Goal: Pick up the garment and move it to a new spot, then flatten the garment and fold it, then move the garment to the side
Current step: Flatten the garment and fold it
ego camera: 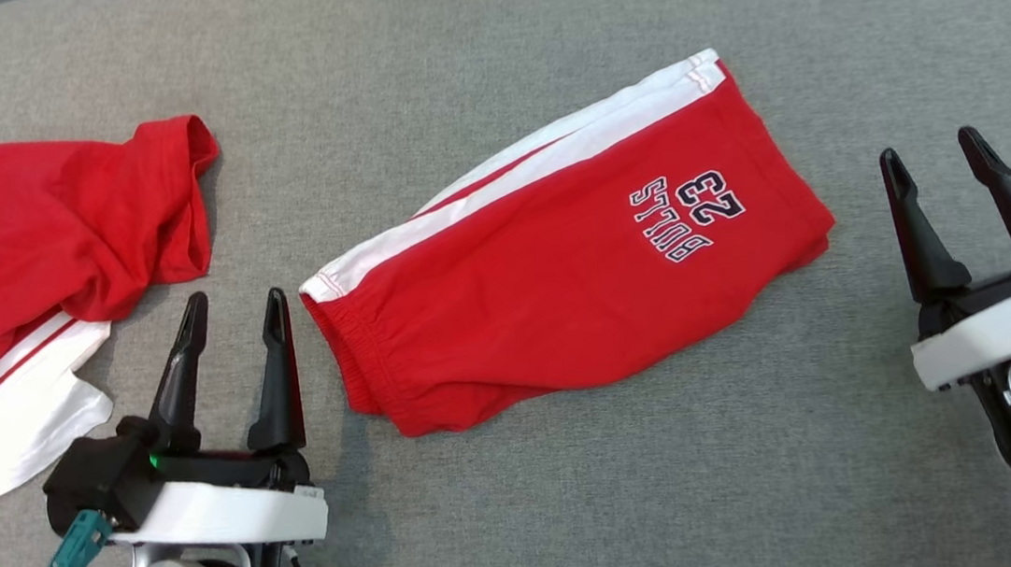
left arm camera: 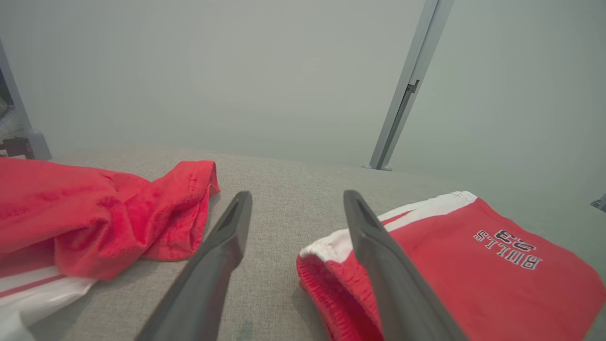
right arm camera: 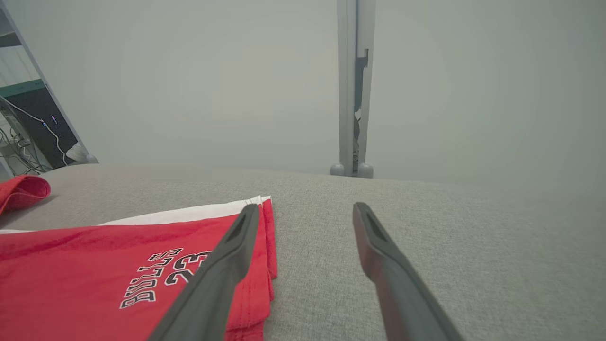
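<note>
Head view has the red shorts [ego camera: 559, 259] lying loosely doubled leg over leg in the middle of the grey padded table [ego camera: 478, 23]. They sit at a slant, waistband [ego camera: 354, 365] near and to the left, with the white side stripe along the far edge. My left gripper [ego camera: 237, 299] hovers just beside that waistband, jaws spread wide and holding nothing. My right gripper [ego camera: 929, 145] stands off to the right of the shorts, clear of the cloth, equally wide and empty.

I judge straightening, folding and the move to the side as what remains.

Several things could spoil it. The shorts are stacked in layers, so if my fingers close on the top layer alone, a lift would peel the fold open. The waistband end looks thick and the other end thin, so a one-ended grab would let the far-right part sag and drag. The table covering is woven and looks grippy, so sliding rather than lifting could bunch the bottom layer.

A crumpled red garment [ego camera: 41, 248] lies at the left, close to my left gripper. Carrying the shorts that way risks landing on it, or a finger could catch its loose white edge. The right side looks safer.
</note>
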Robot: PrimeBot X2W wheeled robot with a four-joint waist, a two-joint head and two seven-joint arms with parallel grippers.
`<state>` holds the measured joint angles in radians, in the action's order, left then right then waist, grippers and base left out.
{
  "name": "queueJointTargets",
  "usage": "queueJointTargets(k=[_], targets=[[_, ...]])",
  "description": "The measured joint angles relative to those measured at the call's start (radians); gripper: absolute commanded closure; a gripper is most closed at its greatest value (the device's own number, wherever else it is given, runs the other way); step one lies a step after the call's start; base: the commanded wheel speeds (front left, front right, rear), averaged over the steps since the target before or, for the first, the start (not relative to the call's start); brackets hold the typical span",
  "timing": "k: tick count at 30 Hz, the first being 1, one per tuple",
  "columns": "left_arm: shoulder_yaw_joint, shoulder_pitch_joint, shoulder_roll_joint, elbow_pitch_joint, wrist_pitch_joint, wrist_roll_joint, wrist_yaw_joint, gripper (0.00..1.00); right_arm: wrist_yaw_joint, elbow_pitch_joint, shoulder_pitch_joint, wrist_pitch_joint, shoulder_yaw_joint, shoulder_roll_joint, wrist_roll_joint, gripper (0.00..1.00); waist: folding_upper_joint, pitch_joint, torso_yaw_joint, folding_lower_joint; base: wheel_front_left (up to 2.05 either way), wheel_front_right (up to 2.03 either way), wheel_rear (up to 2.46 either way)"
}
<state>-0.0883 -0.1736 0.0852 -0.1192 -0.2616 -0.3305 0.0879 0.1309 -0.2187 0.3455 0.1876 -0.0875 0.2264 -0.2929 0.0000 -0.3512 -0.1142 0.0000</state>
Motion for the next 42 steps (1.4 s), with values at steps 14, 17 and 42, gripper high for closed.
queueJointTargets(k=[14,17,42], targets=[[-0.005,-0.044,-0.028,-0.010,0.000,-0.003,0.018,0.00,0.000,-0.188,0.100,-0.076,-0.128,0.035,0.000,0.00,0.0000,-0.085,-0.082,0.0000,0.00,0.00,0.00],[-0.004,-0.050,-0.031,-0.011,0.000,-0.003,0.021,0.00,0.000,-0.222,0.116,-0.079,-0.137,0.029,-0.011,0.00,0.0000,-0.093,-0.089,0.0000,0.00,0.00,0.00],[0.032,-0.014,-0.028,-0.020,0.000,0.041,0.031,0.00,0.000,-0.190,-0.095,-0.002,-0.005,-0.089,-0.095,1.00,0.0000,-0.017,0.030,0.0000,0.00,0.00,0.00]])
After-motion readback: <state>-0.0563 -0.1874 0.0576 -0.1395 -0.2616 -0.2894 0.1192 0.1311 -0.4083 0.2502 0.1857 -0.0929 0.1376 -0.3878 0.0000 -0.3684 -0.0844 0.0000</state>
